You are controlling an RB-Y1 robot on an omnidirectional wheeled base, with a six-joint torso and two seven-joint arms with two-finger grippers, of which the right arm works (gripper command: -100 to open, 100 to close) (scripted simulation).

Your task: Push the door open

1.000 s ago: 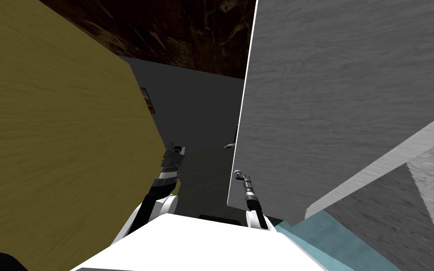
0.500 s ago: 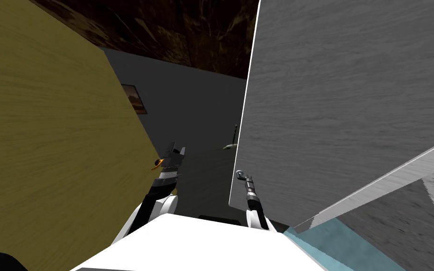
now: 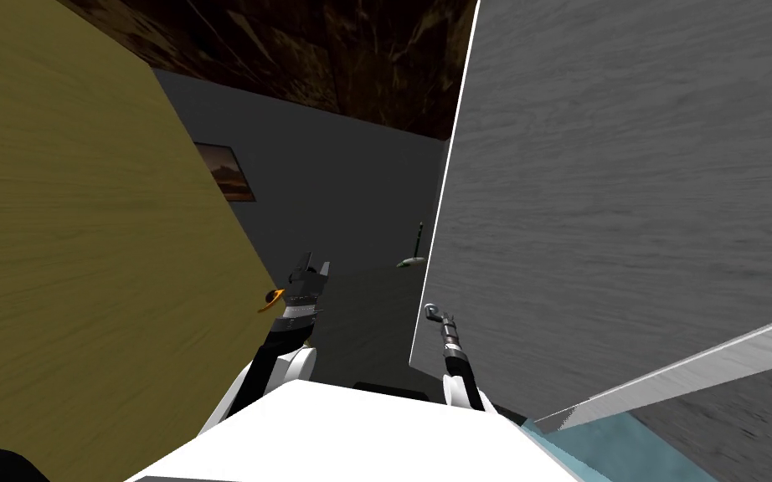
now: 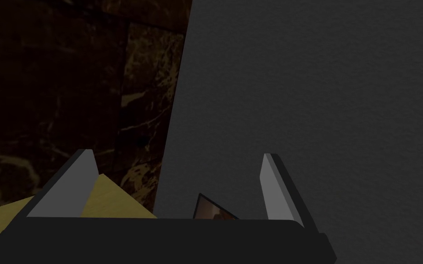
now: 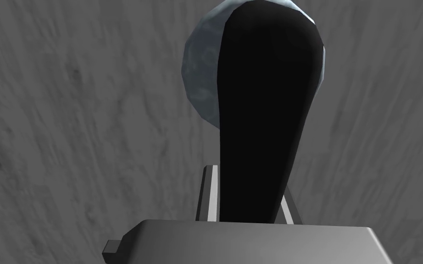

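Note:
A grey wood-grain door (image 3: 627, 192) fills the right of the head view, its free edge facing the gap. My right gripper (image 3: 436, 319) sits at that edge. In the right wrist view it (image 5: 249, 183) is shut on the door's black lever handle (image 5: 265, 105), which has a blue-grey round plate (image 5: 197, 82) behind it. To the left stands a yellow wood-grain panel (image 3: 83, 251) with an orange handle (image 3: 271, 299) at its edge. My left gripper (image 3: 317, 261) is open and empty beside that edge. Seen from the left wrist, it (image 4: 177, 156) faces a dark grey wall (image 4: 320, 91).
Through the gap shows a dim grey wall (image 3: 334, 184) with a framed picture (image 3: 227, 171), and dark brown marbled surface (image 3: 334, 58) above. A small green and white thing (image 3: 412, 258) lies beyond. A grey ledge (image 3: 711, 368) and teal floor strip (image 3: 602, 439) lie at the right.
The gap between the two panels has widened: the yellow edge drew left, baring more wall, the picture and the orange handle. The grey door's edge shifted right. My arms barely moved.

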